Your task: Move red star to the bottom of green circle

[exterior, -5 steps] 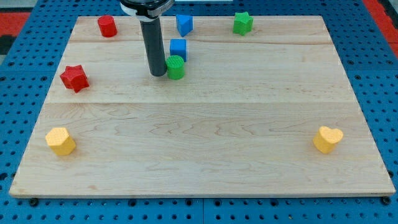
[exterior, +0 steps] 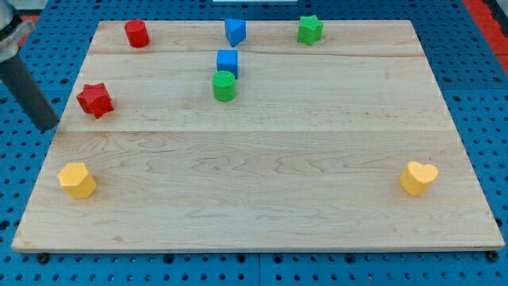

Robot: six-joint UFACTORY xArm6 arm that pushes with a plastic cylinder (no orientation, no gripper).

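My tip (exterior: 49, 127) is resting at the board's (exterior: 278, 199) left edge, just to the view's left of the red star (exterior: 95, 99) and not touching it; being a bare rod, it is holding nothing. The red star is lying well to the view's left of the green circle (exterior: 225, 86), slightly lower than it. A blue cube (exterior: 228, 62) is sitting just above the green circle, toward the view's top.
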